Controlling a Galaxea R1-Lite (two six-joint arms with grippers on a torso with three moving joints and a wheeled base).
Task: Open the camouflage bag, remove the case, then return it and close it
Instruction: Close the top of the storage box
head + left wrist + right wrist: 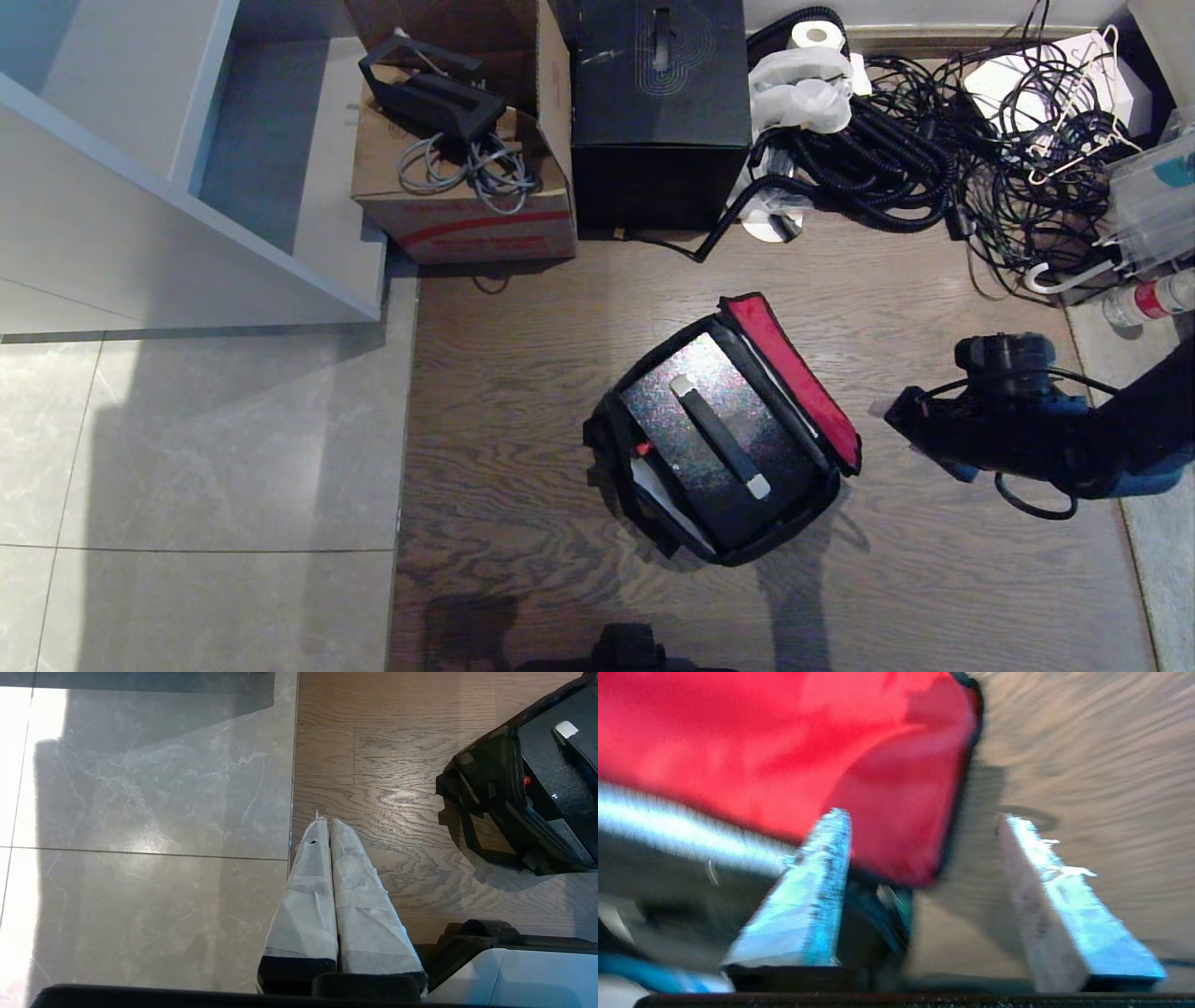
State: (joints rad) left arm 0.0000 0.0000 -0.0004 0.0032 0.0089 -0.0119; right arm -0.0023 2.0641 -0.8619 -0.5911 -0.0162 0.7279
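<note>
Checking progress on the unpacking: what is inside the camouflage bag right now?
The camouflage bag lies open, its red-lined lid flipped back. Inside sits the case, its strap handle on top. White sheets show at the case's edge; whatever lies beneath it is covered.

Camouflage bag [611,448] open on wooden floor [523,373], red-lined lid [794,378] flipped toward the right, glittery black case [719,439] inside, right gripper [887,411] just beside the lid, cardboard box [467,201], black emblem box [658,112], tangled cables [934,159] behind.
</note>
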